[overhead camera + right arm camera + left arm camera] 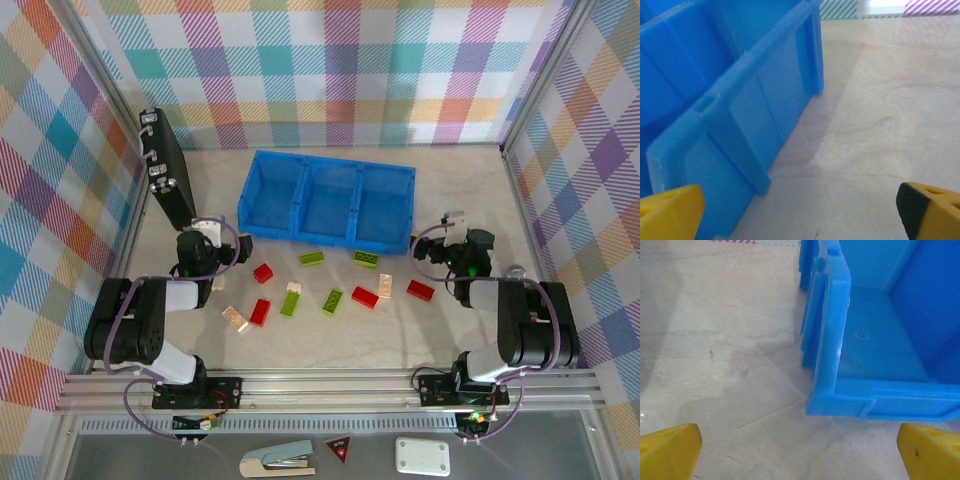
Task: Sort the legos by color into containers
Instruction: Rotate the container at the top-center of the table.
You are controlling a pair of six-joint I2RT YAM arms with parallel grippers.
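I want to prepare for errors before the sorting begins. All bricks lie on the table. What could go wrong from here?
1. Both pairs of open jaws sit close to the corners of the blue tray; a careless swing could push it.
2. A cream brick lies right against a green brick; gripping one may drag the other.

A robotics lab test cell, I'd say: plaid fabric walls (330, 70) on an aluminium frame (532, 100) enclose the table (340, 342), left arm (135, 320) and right arm (525, 325) bolted to a rail (330, 385) at six o'clock.
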